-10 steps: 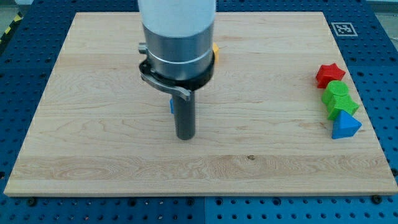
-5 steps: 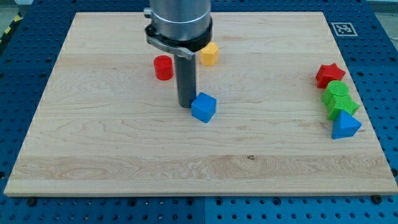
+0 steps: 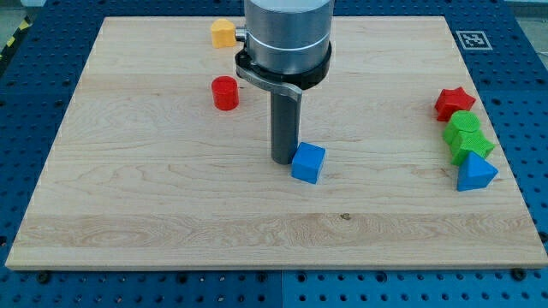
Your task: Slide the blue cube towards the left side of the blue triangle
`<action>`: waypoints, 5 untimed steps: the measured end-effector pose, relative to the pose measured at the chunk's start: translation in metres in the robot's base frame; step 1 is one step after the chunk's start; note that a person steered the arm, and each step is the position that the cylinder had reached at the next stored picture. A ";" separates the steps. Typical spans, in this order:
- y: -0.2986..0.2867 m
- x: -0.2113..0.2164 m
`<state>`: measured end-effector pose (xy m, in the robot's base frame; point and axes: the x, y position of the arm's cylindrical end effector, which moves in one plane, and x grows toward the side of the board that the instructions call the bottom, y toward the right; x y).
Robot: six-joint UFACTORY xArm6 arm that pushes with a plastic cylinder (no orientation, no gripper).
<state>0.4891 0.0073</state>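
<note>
The blue cube (image 3: 308, 162) sits near the middle of the wooden board (image 3: 128, 197). My tip (image 3: 283, 159) rests right against the cube's left side, touching it. The blue triangle (image 3: 475, 174) lies far to the view's right, near the board's right edge, well apart from the cube. The arm's wide grey body hides the board behind the rod.
A red star (image 3: 453, 103) and two green blocks (image 3: 467, 134) stand in a column just above the blue triangle. A red cylinder (image 3: 225, 92) sits at upper left of my tip. A yellow block (image 3: 223, 32) lies near the top edge.
My tip and the blue cube have moved to the right and slightly down. The arm now hides one yellow block and uncovers another farther up and left, near the top edge.
</note>
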 end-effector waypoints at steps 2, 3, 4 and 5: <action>0.001 0.013; 0.001 0.015; 0.001 0.017; 0.001 0.019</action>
